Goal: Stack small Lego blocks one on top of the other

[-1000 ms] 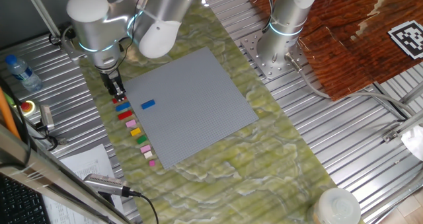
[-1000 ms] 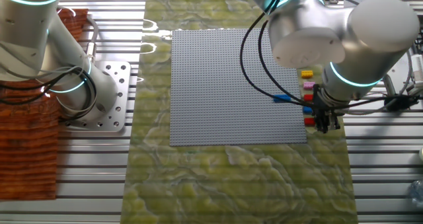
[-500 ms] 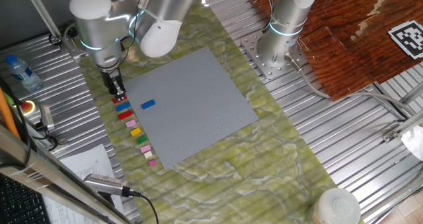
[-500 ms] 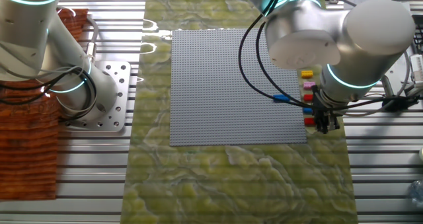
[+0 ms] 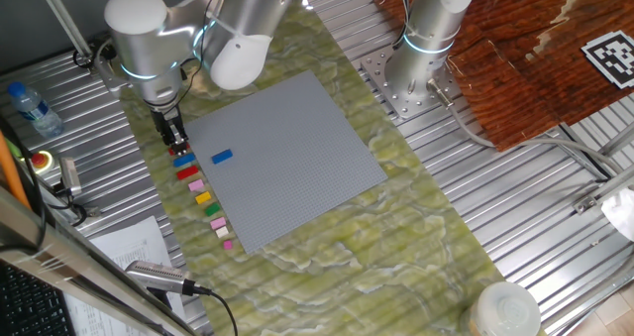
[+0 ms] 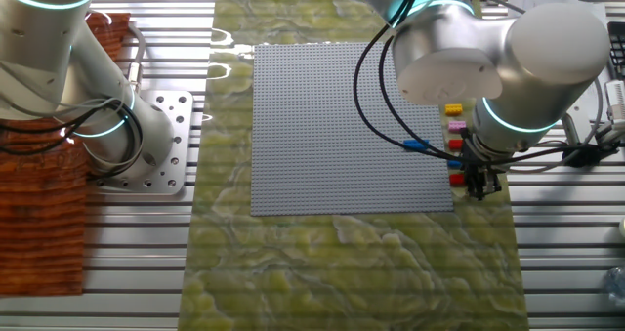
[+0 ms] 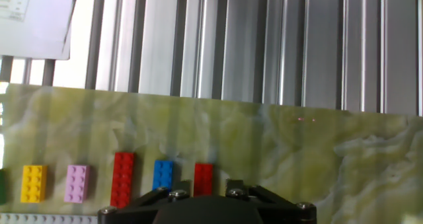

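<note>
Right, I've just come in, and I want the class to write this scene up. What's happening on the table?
A silver robot arm holds its black end effector low over the end of a row of small plastic Lego blocks lying beside the big flat grey studded baseplate. The hand view shows a short red block nearest the fingers. One blue block already sits on the baseplate. Nothing is stacked yet, and whether the fingers grip anything cannot be seen.

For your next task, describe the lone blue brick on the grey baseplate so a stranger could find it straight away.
Start at the big grey baseplate in the middle of the green marbled mat. Near the edge that runs beside the row of small coloured bricks lies one blue brick. It alone sits on the plate; the others lie on the mat.
</note>
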Tool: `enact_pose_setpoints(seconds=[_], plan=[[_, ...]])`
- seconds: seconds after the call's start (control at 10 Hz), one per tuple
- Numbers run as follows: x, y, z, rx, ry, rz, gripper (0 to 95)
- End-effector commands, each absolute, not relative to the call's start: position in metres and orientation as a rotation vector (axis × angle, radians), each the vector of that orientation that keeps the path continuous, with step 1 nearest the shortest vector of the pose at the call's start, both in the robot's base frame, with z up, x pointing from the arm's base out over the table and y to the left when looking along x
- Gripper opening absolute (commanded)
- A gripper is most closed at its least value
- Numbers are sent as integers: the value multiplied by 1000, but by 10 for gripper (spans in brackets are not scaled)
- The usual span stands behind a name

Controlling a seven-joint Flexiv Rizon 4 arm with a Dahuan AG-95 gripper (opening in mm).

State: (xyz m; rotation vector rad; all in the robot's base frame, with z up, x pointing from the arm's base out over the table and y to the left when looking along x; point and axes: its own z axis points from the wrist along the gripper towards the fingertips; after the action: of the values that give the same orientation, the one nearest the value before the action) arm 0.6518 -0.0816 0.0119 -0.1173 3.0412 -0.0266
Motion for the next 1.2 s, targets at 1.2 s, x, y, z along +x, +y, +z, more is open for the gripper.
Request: enact_pose_setpoints(seconds=[1.2], plan=[[652, -81, 11, -112, 3043, -25, 190]])
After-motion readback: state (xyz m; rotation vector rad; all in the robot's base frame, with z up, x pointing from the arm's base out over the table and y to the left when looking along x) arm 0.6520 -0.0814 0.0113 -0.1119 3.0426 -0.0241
